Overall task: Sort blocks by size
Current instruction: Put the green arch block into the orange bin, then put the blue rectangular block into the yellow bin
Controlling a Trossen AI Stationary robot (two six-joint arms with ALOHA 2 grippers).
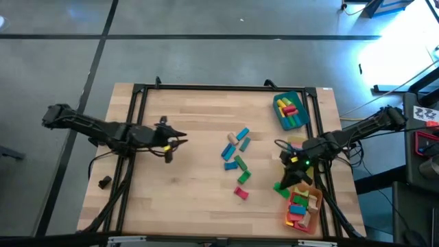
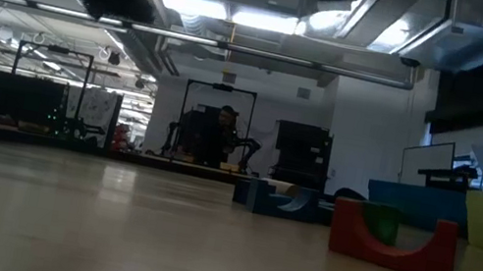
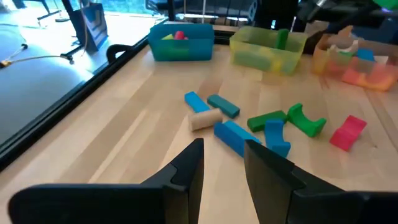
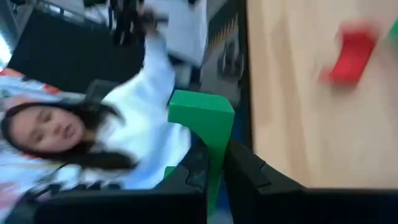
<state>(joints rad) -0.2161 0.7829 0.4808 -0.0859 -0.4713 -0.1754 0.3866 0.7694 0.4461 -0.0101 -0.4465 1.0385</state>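
Your right gripper (image 4: 214, 171) is clenched on a green block (image 4: 205, 124), fingers pinching it tight, over the desk's (image 1: 185, 199) right edge betw the yellow tray (image 3: 267, 50) and the orange tray (image 1: 305, 206). A person in a white top shows beyond the desk in the right wrist view.

Your left gripper (image 3: 224, 165) hangs over the desk's left-centre; fingers part-way apart, nothing betw them.

Loose blocks sit mid-desk: blue bars (image 1: 240, 137), a plain wood cylinder (image 3: 205, 119), green pieces (image 1: 240, 165), a green arch (image 3: 305, 121), and a red arch (image 1: 241, 193) nearest the front. Teal tray (image 1: 289, 110) at the far right corner holds yellow, red & green pieces. Orange tray is loaded w/ pink, red & wood ones.
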